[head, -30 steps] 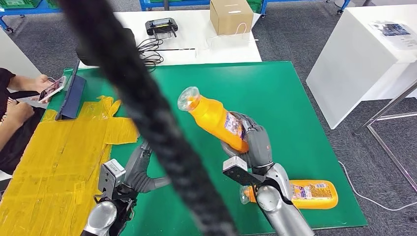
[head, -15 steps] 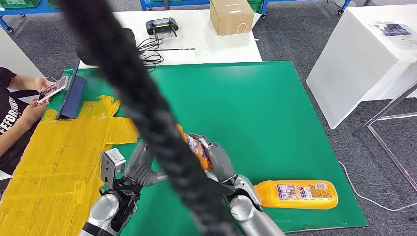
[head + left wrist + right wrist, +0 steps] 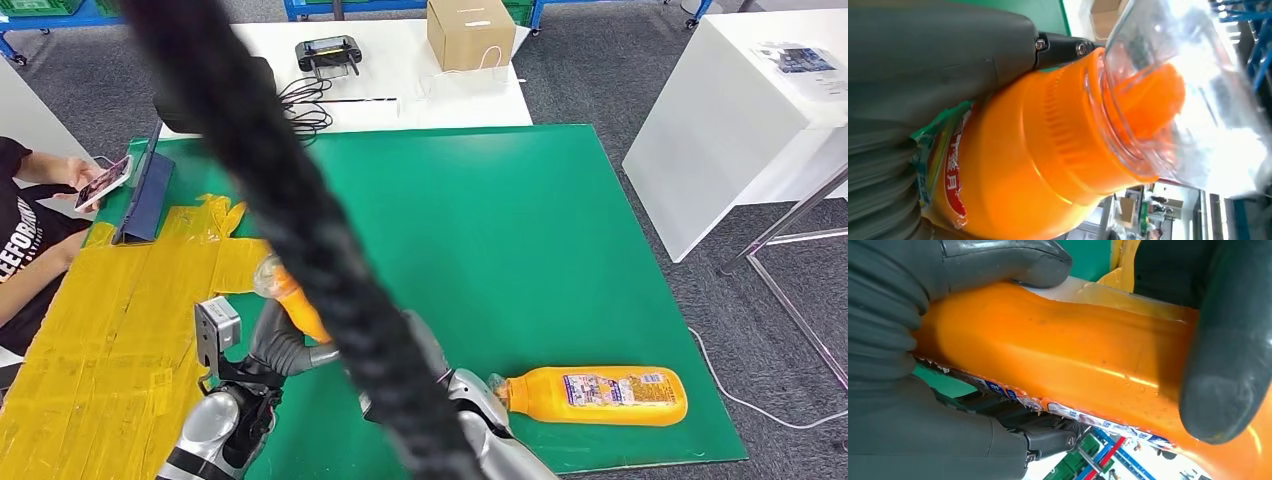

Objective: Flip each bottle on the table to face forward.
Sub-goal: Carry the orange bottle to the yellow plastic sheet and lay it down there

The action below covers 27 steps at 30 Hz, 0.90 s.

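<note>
— Where is the held bottle (image 3: 293,300) sitting?
— Both hands are gripping it: left hand (image 3: 923,65) near the neck, right hand (image 3: 903,340) around the body.
— The other?
— The second bottle (image 3: 595,395) is lying at four o'clock on the green mat (image 3: 520,220).

A thick black cable (image 3: 300,230) hangs right across my view and hides much of the near bench (image 3: 520,220). Both my left robot hand (image 3: 275,345) and my right robot hand (image 3: 923,340) are wrapped on one orange bottle (image 3: 295,300) at the near left. A second bottle (image 3: 595,395) lies near the right front corner. The green middle and far side lie open; yellow tape (image 3: 110,320) covers the left, beside a person's arm (image 3: 30,260).
</note>
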### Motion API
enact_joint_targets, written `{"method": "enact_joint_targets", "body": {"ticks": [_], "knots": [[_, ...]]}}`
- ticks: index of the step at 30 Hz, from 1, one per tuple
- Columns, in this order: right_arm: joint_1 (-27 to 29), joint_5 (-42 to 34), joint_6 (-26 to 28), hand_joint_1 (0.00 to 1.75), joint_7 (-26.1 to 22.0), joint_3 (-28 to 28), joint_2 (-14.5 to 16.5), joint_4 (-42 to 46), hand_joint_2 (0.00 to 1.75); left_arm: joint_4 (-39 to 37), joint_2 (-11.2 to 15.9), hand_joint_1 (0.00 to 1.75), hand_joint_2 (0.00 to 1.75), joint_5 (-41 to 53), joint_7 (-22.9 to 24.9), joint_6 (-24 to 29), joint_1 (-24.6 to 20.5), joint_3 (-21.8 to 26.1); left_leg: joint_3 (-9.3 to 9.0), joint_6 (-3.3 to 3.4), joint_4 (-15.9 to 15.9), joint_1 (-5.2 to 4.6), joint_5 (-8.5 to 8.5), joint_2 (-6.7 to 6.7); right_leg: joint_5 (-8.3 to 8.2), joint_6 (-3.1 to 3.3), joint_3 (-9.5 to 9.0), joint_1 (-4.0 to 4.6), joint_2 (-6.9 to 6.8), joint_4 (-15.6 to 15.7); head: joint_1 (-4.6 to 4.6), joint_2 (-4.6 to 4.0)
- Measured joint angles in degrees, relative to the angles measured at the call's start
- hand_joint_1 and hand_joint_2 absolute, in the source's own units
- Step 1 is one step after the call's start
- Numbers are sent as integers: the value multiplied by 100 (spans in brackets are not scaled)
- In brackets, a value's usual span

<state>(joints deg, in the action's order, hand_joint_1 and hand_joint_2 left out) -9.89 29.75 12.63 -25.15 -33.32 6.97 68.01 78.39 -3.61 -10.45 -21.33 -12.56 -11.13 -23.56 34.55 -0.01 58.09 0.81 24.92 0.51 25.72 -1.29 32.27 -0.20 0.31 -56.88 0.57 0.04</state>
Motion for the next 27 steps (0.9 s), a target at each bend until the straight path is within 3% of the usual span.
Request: {"method": "enact_joint_targets", "body": {"ticks": [2,5,6,27], "knots": [[-26,7,33,174,9,-42,0,-43,175,-26,2,10,175,-84,-1,-1,8,16,0,0,0,1,0,0,0,0,0,0,0,0,-1,0],[-52,7,62,173,16,-85,-1,-98,175,-48,2,141,175,-142,-2,-1,20,41,0,0,0,1,0,-1,0,0,0,1,0,0,-1,0],[-58,7,68,174,18,-94,-1,-114,175,-49,2,175,175,-155,-3,-1,24,50,0,0,0,1,0,-1,0,0,0,1,0,0,-1,0],[-14,-116,490,175,34,-146,-63,-40,175,-5,-4,175,175,-301,-145,297,67,104,0,0,0,0,0,-1,0,0,1,0,0,0,0,0]]}}
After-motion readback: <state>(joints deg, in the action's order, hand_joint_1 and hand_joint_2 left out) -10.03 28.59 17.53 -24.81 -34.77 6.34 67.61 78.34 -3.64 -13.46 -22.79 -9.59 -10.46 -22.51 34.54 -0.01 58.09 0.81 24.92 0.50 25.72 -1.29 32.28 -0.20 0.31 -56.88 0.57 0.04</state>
